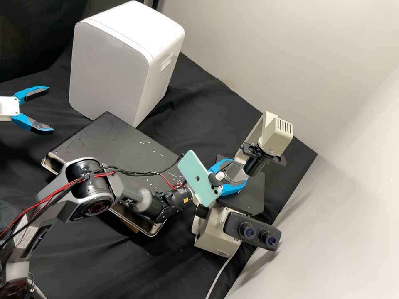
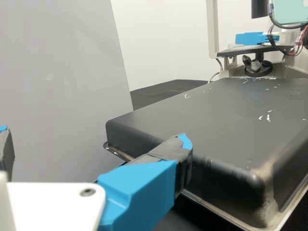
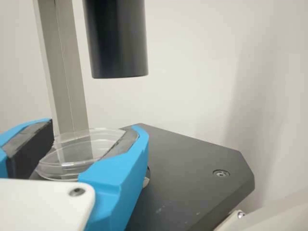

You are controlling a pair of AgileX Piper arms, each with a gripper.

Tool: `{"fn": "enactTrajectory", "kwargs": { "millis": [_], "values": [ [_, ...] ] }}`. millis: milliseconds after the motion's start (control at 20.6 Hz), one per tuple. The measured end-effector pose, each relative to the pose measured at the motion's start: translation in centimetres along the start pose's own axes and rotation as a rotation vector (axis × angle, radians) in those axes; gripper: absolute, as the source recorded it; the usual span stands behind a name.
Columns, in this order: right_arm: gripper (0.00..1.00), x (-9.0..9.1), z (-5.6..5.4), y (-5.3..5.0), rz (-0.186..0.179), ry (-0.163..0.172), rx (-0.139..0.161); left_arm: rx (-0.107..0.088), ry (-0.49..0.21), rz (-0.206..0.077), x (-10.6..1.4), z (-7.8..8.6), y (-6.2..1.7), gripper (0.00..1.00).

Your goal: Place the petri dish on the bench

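Far left: left claw (image 1: 45, 109), white body with two blue fingers spread wide apart and nothing between them, held above the black-draped surface (image 1: 199, 108). From its own wrist camera, left claw (image 2: 94, 137) beside one corner of the tray (image 2: 216, 125), with the white housing (image 2: 57, 86) close alongside.

Left of centre: white housing (image 1: 124, 58), tall with rounded corners, upright on the surface.

Just in front of it: tray (image 1: 112, 141), dark and flat-topped (pale flecks scattered on top), lying on the surface, one corner next to the housing's base.

Centre, crossing over the tray: right arm (image 1: 87, 191), dark grey, red and black cables along it, reaching toward the microscope. Mint-green device (image 1: 198, 177) mounted at its wrist.

Right of centre: right claw (image 1: 230, 178) over the microscope stage (image 1: 249, 199), blue fingers clamped on the petri dish (image 1: 235, 171). Dish clear, round, shallow, level. From the wrist camera: right claw (image 3: 91, 127), petri dish (image 3: 77, 149) between the dark finger pads, over the near end of the stage (image 3: 192, 168), below a black cylinder (image 3: 118, 38). Whether the dish base touches the stage: cannot tell.

Right: microscope (image 1: 232, 224), off-white body, twin eyepieces facing forward, standing on the surface near the wall.
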Motion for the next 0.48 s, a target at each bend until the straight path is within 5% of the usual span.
{"fn": "enactTrajectory", "kwargs": {
  "millis": [194,242,485],
  "values": [
    [0.00,0.00,0.00,0.00,0.000,0.000,0.000,0.000,0.000,0.000,0.00,0.00,0.00,1.00],
    [1.00,0.00,0.00,0.00,0.000,0.000,0.000,0.000,0.000,0.000,0.00,0.00,0.00,1.00],
    [1.00,0.00,0.00,0.01,0.001,0.000,0.003,0.000,0.000,0.000,0.00,0.00,0.00,1.00]
  ]
}}
